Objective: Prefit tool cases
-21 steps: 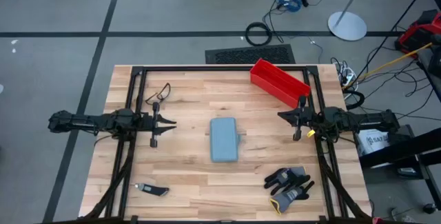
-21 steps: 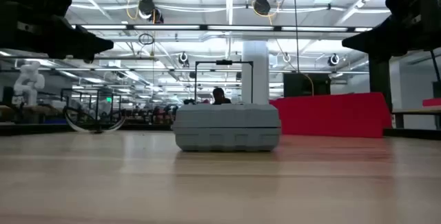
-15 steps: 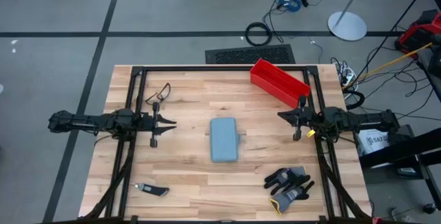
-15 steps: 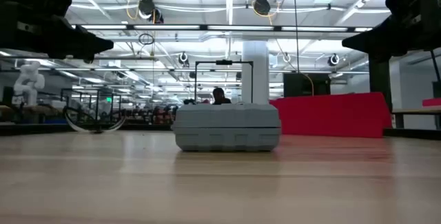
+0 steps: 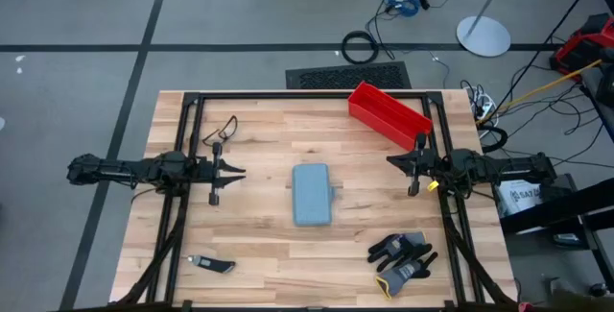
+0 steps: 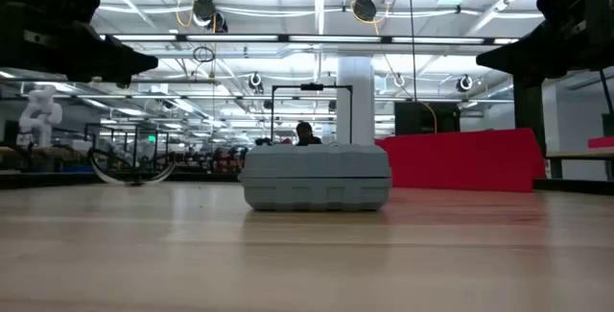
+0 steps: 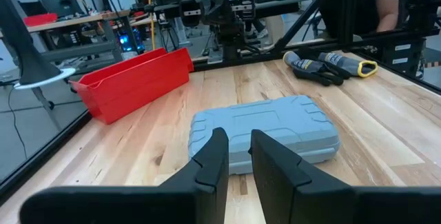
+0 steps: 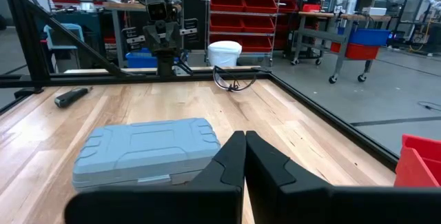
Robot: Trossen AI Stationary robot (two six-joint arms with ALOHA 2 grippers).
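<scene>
Case (image 5: 311, 194) shut, flat at worktop (image 5: 259, 245) centre, reachable by both arms. Left tool (image 5: 236, 171) narrow gap, empty; right tool (image 5: 393, 160) closed, empty; each parked near own side edge.

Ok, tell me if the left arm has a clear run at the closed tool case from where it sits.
Probably yes. The tool case lies shut and flat mid-table, and only bare wood separates it from the left gripper, which points toward it with a narrow gap between its fingers. The safety glasses and red bin sit off that line.

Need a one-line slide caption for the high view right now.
Closed grey-blue tool case lies mid-table between the left gripper and right gripper, neither touching it.
</scene>
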